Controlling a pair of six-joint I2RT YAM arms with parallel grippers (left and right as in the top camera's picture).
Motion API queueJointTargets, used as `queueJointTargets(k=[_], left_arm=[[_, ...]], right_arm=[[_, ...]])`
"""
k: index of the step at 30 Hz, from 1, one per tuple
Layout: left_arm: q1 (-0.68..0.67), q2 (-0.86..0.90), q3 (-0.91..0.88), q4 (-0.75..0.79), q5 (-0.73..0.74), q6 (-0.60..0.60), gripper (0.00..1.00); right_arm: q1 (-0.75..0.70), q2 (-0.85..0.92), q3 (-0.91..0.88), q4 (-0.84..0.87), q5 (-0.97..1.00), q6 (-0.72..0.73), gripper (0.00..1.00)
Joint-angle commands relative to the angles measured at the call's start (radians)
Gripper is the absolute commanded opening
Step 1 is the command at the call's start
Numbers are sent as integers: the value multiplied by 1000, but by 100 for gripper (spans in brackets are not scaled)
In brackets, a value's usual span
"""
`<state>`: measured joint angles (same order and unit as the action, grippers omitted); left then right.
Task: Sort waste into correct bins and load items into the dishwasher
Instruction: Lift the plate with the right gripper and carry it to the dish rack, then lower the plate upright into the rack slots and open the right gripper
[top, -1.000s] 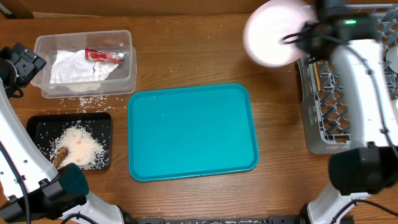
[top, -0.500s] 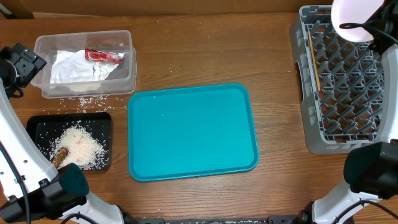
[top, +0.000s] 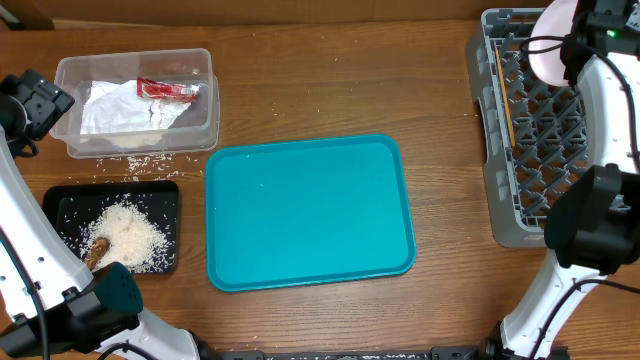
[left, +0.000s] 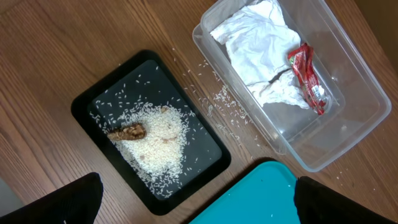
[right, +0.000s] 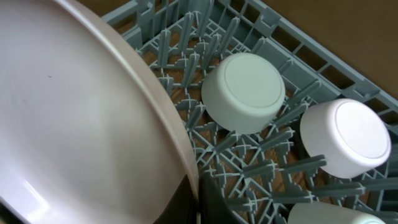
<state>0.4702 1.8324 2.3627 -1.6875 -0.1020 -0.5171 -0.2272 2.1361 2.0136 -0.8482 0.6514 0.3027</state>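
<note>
At the far left the left gripper (left: 198, 202) hung above the table with its fingers (left: 62, 199) spread wide and nothing between them. Below it, near the back edge, stood the clear tub (top: 70, 145), holding the crumpled napkin (top: 120, 110) with the red wrapper (top: 168, 90) lying beside it, toward the tub's right end. Loose rice grains (top: 130, 160) were scattered on the wood between the tub and the black tray (top: 110, 187), which sat just in front of it. In that tray lay a heap of rice (top: 130, 235) with the brown food lump (top: 97, 250) at its front left edge. To the right, in the middle of the table, was the teal serving tray (top: 310, 210), apart from both bins. At the far right stood the grey dish rack (top: 500, 150). The chopsticks (top: 503, 95) lay along its left side, running front to back. The right gripper (right: 196, 200) was clamped on the rim of the white plate (top: 550, 50) and held it tilted on edge over the rear of the rack; whether the plate touched the pegs could not be told. In the right wrist view an upturned pale grey bowl (right: 242, 93) rested on the grid just beside the plate, an upturned white cup (right: 345, 137) stood next to it, and part of another white dish (right: 323, 214) showed at the lower edge.
</note>
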Motion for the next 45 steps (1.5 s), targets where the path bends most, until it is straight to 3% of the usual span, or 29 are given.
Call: queueJointTargets(k=[1,15,18,19,21,22,26,35,45], left_arm=[[1,-5,13,-2,-6,16,100],[1,-5,13,-2,-6,16,100],[1,-5,13,-2,-6,16,100],[1,-5,13,-2,-6,16,100],[1,-5,13,-2,-6,16,100],[1,-5,13,-2,-6,16,100],[1,-5,13,-2,-6,16,100],[1,-5,13,-2,-6,16,100],[1,-5,13,-2,-6,16,100]], right_arm=[[8,21,2,18,-3,-11,4],[75,0,4,23,-17,-23,4],[100,-27,4,-13,-17,-22,18],[106,-35,4,-23,-17,-21,32],[118,-58,4,-48,-18,-11,71],[126,-76,4,-69,-18,5,81],[142,-175,4,-175,-81,76,93],[142,-450,3,-504,-511,95,100],[209,-639,-2,-821,-564,80,100]])
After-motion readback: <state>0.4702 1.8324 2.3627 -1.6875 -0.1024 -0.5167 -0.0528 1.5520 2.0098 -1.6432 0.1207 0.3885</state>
